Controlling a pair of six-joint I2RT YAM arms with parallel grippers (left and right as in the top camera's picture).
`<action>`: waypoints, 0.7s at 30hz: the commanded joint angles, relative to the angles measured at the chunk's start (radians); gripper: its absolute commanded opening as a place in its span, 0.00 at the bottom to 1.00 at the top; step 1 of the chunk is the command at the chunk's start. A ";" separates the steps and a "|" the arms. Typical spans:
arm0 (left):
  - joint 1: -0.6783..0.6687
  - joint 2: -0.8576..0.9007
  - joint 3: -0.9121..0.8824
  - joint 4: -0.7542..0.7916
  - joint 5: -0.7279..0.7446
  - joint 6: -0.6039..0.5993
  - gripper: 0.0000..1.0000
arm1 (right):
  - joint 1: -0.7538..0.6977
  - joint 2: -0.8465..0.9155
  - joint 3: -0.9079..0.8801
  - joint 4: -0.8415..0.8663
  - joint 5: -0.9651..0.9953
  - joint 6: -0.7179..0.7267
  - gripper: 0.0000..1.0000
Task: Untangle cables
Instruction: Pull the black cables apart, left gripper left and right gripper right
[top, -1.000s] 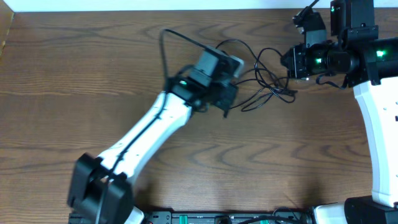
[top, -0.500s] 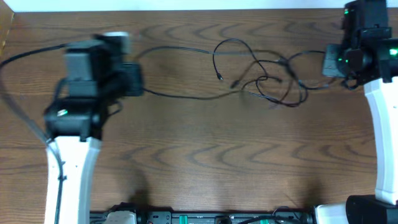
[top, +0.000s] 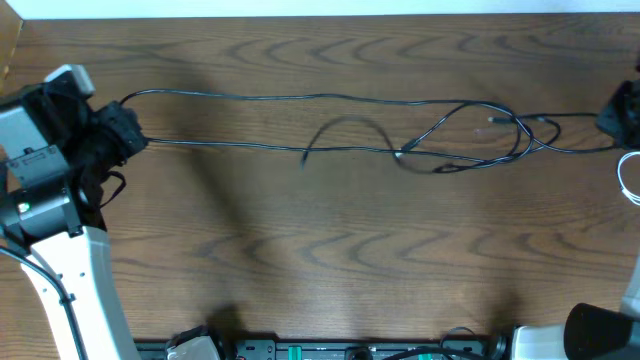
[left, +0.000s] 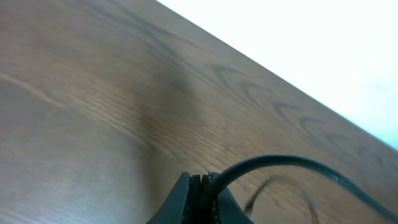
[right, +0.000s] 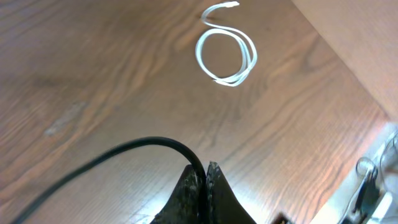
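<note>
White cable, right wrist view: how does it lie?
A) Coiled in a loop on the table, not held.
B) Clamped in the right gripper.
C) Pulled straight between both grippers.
A: the white cable lies looped on the table, while the right gripper is shut on a black cable.

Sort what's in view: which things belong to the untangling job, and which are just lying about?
Job: black cables, stretched between the left gripper and right gripper, both shut on them; their tangled loops.
Just there: the coiled white cable, lying apart; the left arm's own thick cord; the table.
</note>
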 joint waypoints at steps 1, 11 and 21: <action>0.063 0.002 -0.004 0.010 -0.103 -0.093 0.08 | -0.075 -0.001 0.008 -0.001 0.091 0.060 0.01; 0.074 0.003 -0.004 0.024 -0.056 -0.255 0.08 | -0.115 -0.001 0.008 0.084 -0.460 -0.137 0.01; -0.060 0.022 -0.005 0.023 -0.106 -0.132 0.08 | -0.097 -0.001 0.008 0.118 -0.320 -0.121 0.01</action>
